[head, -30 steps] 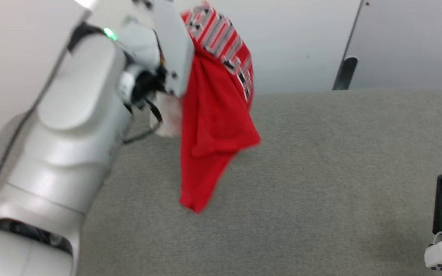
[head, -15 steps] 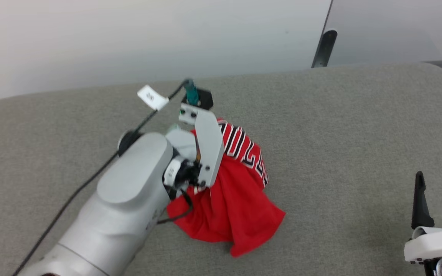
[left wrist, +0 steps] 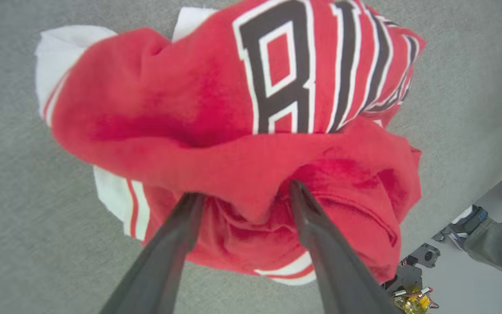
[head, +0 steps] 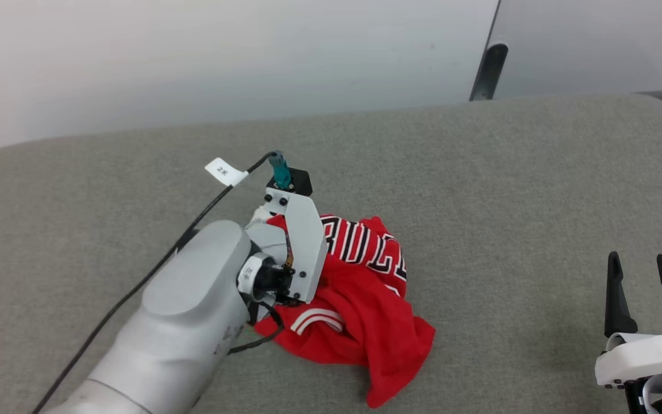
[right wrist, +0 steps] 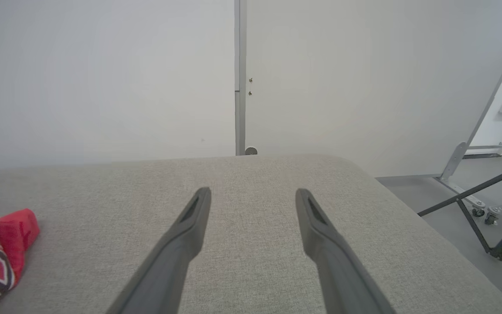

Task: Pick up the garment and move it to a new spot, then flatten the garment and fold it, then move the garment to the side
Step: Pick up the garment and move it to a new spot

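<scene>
One garment lies crumpled on the grey desk, so the move looks done; flattening, folding and setting aside remain. Two tools: the left tool sits over the heap, fingers apart, cloth bunched between; the right tool waits well apart, spread and empty.

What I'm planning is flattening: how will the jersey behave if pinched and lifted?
Probably floppy: the jersey lies heaped in soft folds, so it should drape from any pinch. Likely light: the cloth looks thin. It may drag, not slide, on the textured grey surface.
</scene>
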